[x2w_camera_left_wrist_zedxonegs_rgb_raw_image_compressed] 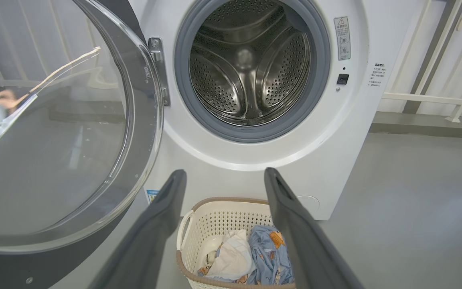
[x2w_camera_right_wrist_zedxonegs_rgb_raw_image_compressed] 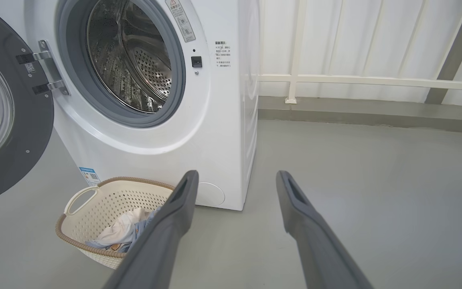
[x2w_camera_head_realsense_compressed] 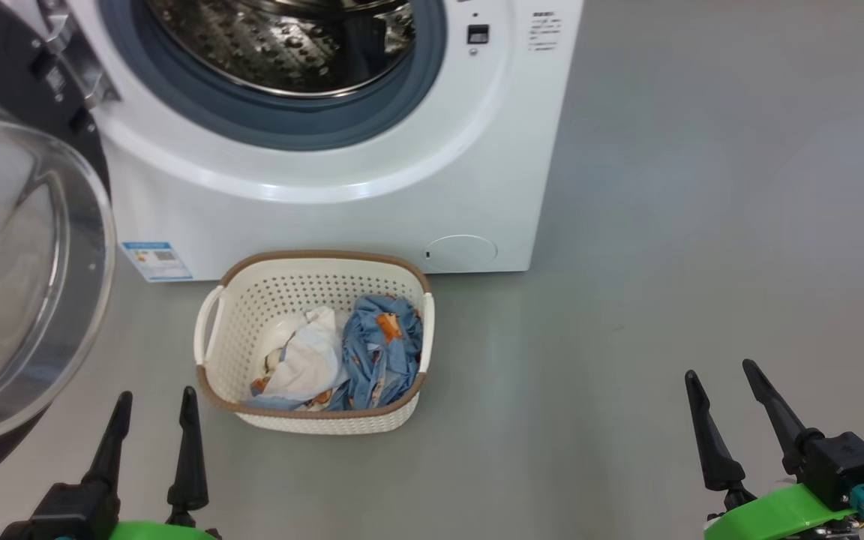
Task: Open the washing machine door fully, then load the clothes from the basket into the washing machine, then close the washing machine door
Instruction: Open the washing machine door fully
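Left gripper (x2w_camera_head_realsense_compressed: pixel 158 392) sits low at the left, fingers spread wide, nothing between them, near the basket's left handle but not touching it. Washing machine door (x2w_camera_head_realsense_compressed: pixel 19 285) is swung out left on its hinge (x2w_camera_head_realsense_compressed: pixel 76 71), glass bowl facing us and the opening fully exposed. Step one looks done, though I can't tell if the door is at its stop. Basket (x2w_camera_head_realsense_compressed: pixel 312 257) stands on the floor (x2w_camera_head_realsense_compressed: pixel 664 225) just in front of the washing machine (x2w_camera_head_realsense_compressed: pixel 327 217). Clothes (x2w_camera_head_realsense_compressed: pixel 357 352) are all in it: white cloth (x2w_camera_head_realsense_compressed: pixel 308 364) left, blue printed fabric (x2w_camera_head_realsense_compressed: pixel 387 341) right. Drum (x2w_camera_head_realsense_compressed: pixel 289 45) looks empty, so loading hasn't started. Right gripper (x2w_camera_head_realsense_compressed: pixel 719 368) is well apart to the right over bare floor, also wide and empty. Left to do: load everything, then close the door. The left arm looks better placed for the first pick.
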You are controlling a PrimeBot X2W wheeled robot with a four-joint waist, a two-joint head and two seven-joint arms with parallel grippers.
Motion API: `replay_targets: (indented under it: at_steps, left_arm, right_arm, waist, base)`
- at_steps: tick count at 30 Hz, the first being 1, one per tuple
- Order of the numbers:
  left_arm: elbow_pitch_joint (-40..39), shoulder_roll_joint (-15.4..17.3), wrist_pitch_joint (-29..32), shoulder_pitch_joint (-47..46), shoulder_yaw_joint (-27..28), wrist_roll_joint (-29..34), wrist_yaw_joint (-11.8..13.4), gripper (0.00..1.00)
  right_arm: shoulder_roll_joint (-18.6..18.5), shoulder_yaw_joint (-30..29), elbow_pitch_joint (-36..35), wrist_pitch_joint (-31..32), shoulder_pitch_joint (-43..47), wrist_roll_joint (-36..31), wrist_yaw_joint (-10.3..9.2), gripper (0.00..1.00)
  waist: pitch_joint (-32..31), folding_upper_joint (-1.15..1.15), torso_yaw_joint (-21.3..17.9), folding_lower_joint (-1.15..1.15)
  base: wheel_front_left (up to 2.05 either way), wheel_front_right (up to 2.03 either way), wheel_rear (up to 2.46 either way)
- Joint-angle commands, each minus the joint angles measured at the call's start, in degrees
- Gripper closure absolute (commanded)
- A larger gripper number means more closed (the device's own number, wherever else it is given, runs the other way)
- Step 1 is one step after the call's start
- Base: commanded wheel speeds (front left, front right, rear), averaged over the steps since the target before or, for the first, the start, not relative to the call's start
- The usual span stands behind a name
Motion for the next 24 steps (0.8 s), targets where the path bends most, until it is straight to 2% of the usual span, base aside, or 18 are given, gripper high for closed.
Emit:
replay_targets:
  at_steps: [1,12,24]
  left_arm:
    - [-0.9,1.0,-0.1,-0.9,1.6,-0.2,-0.4,0.0]
    - [0.0,1.4,1.3,1.2,1.2,-0.7,0.2,0.0]
    - [-0.5,1.7,2.6,3.6,1.1,-1.7,0.9,0.0]
  right_arm:
    - [-0.2,1.4,-1.6,-0.7,0.1,-0.3,0.51,0.0]
    - [0.6,2.0,-1.5,-0.7,1.6,-0.4,0.51,0.0]
    - [1.3,1.6,-1.9,-0.4,3.8,-0.8,0.51,0.0]
  waist:
    - [-0.6,0.0,-1.1,0.0]
    - [-3.7,0.0,-3.9,0.0]
    - [-6.6,0.0,-4.0,0.0]
  base:
    - [0.0,0.0,0.0]
    - [0.0,0.0,0.0]
    - [0.0,0.0,0.0]
